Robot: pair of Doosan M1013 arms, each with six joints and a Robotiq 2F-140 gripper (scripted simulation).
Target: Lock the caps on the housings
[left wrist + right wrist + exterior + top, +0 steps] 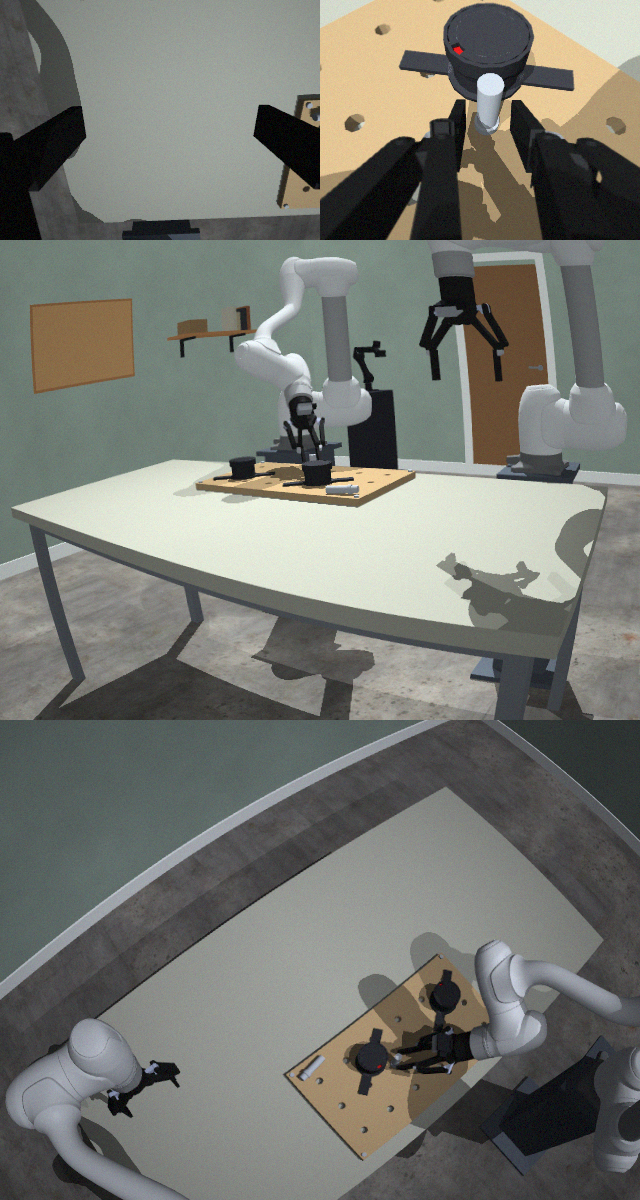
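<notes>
One black housing with a round cap [371, 1056] [316, 466] [487, 32] stands upright; the cap has a red mark near its rim, and two flat bars stick out below. A second capped housing [445, 994] [242, 463] stands upright farther along the board, also with a red mark. A grey pin [490, 97] stands upright beside the nearer housing, its foot at a hole. My right gripper [397, 1058] [311, 458] [488, 115] is partly open, fingers either side of the pin with gaps visible. My left gripper [153, 1098] [467, 378] [170, 121] is wide open and empty, high over the table's other end.
The wooden board [367, 1107] [372, 490] [395, 100] has several holes and carries both housings. Another grey pin [311, 1067] [342, 489] lies flat near its corner. The right arm reaches low over the board, close to the second housing's bar.
</notes>
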